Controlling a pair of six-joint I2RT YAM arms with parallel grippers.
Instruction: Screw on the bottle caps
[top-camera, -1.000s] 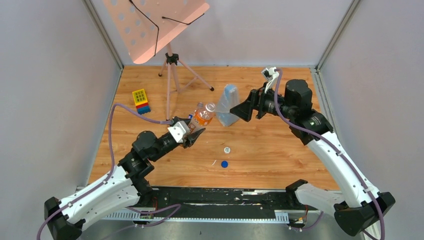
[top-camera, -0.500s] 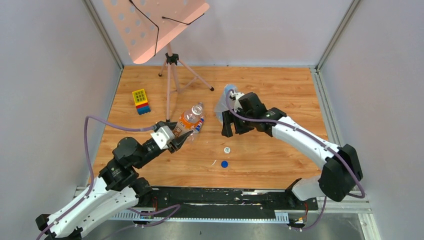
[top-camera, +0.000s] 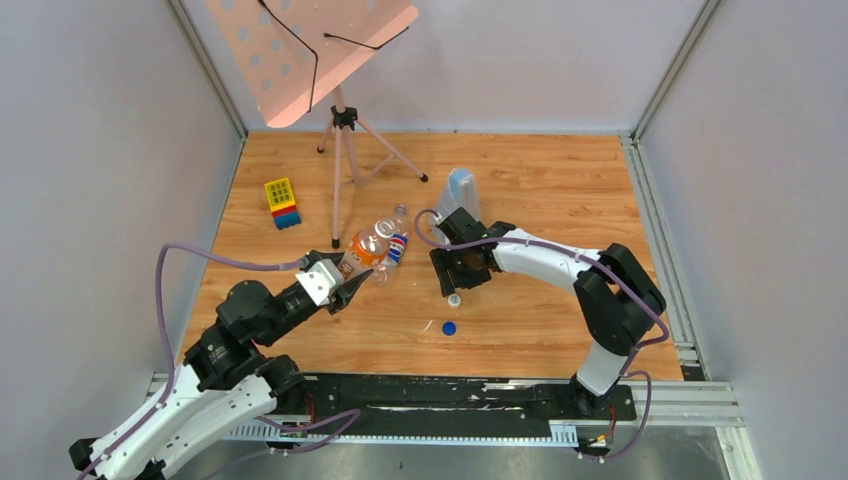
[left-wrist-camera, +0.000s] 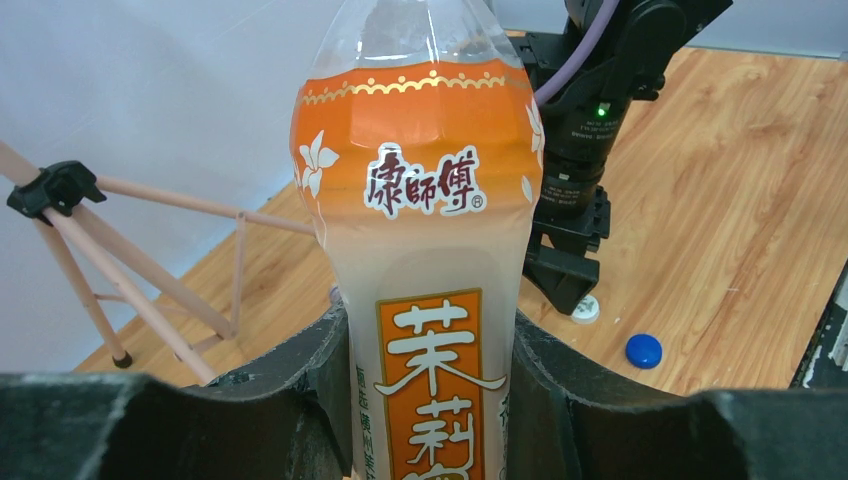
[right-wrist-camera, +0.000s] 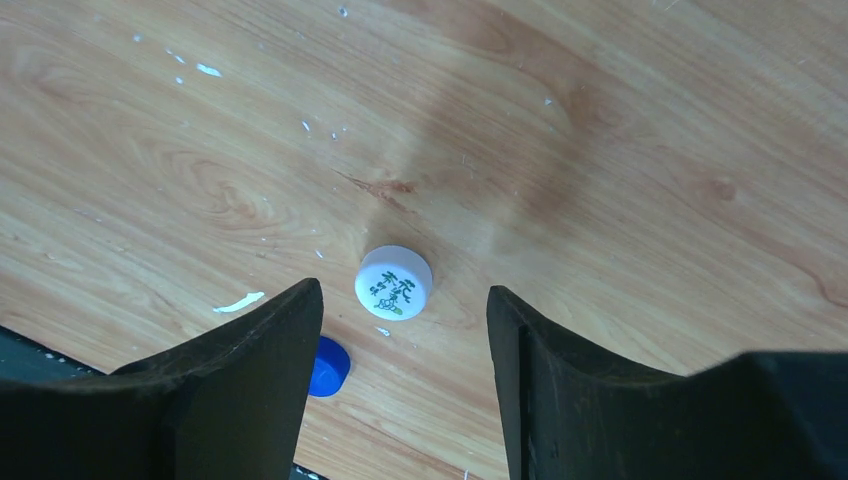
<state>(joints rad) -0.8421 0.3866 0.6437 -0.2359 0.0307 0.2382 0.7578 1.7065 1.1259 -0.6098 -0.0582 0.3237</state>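
My left gripper (top-camera: 343, 283) is shut on the orange bottle (top-camera: 364, 248) and holds it tilted off the table, neck pointing away; in the left wrist view the bottle (left-wrist-camera: 425, 230) fills the gap between my fingers (left-wrist-camera: 425, 400). The Pepsi bottle (top-camera: 397, 245) sits just beside it, partly hidden. My right gripper (top-camera: 455, 284) is open, pointing down just above the white cap (top-camera: 454, 299). In the right wrist view the white cap (right-wrist-camera: 393, 282) lies on the wood between the open fingertips (right-wrist-camera: 403, 295). The blue cap (top-camera: 449, 327) lies a little nearer, also seen in the right wrist view (right-wrist-camera: 328, 366).
A bluish see-through bag (top-camera: 458, 195) stands behind the right gripper. A pink music stand on a tripod (top-camera: 341, 150) stands at the back left. A yellow, red and blue toy block (top-camera: 282, 202) lies at the left. Grey walls close in the table.
My right arm swung from beside the bag down and towards me, until the open gripper stood over the white cap. My left arm drew back to the near left with the orange bottle.
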